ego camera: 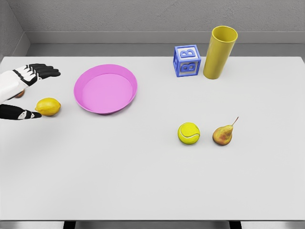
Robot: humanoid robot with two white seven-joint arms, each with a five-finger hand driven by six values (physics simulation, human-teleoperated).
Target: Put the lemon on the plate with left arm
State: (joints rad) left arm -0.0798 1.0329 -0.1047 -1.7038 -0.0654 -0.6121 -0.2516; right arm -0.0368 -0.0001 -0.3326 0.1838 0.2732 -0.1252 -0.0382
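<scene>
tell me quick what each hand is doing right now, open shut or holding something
Left hand: open, fingers spread around the lemon, not closed on it yet.
Right hand: not in view.

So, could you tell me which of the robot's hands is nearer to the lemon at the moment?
Left. The left hand is right beside the lemon, on its left side, fingers spread open, with its thumb reaching the fruit. The right hand is out of view.

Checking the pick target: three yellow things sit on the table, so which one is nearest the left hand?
The lemon, right beside the left hand at the table's left; the tennis ball and yellow cup sit far right.
</scene>
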